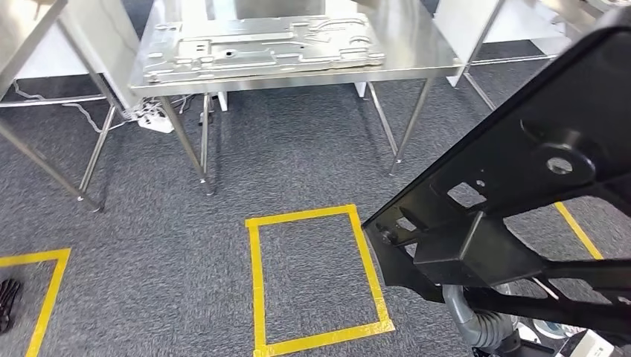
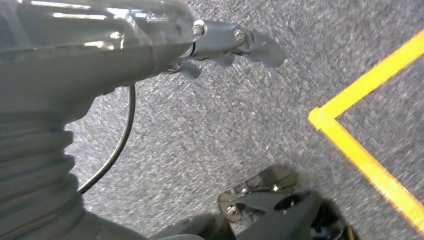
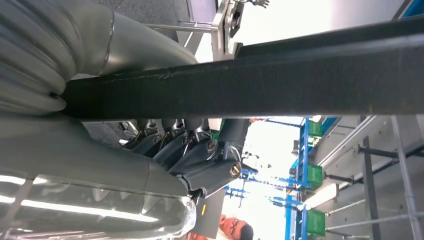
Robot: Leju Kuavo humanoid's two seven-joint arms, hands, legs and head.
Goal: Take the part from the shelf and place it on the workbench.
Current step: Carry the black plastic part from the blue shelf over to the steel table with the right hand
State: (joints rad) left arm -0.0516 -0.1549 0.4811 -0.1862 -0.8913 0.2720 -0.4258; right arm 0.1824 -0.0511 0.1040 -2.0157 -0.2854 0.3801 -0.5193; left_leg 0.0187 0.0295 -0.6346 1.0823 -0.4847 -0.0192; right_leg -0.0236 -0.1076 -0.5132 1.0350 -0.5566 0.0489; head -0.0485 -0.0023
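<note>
A large black metal frame part (image 1: 521,193) with holes and cut-outs hangs tilted at the right of the head view. My right hand (image 3: 195,155) grips it, dark fingers curled round its black bar (image 3: 280,80). In the head view the part hides that hand, with just the grey ribbed wrist (image 1: 480,323) showing below it. The steel workbench (image 1: 420,56) stands ahead across the carpet. My left hand (image 2: 165,50) hangs over the carpet holding nothing, thumb and fingers apart; its dark fingers (image 1: 7,297) peek in at the lower left.
A silver stamped panel (image 1: 260,48) lies across the workbench top. Yellow tape boxes (image 1: 316,279) (image 1: 45,297) mark the carpet before it. More steel tables (image 1: 45,44) flank it, with a power strip (image 1: 152,117) beneath. Blue shelving (image 3: 312,175) and a person (image 3: 235,230) appear behind my right hand.
</note>
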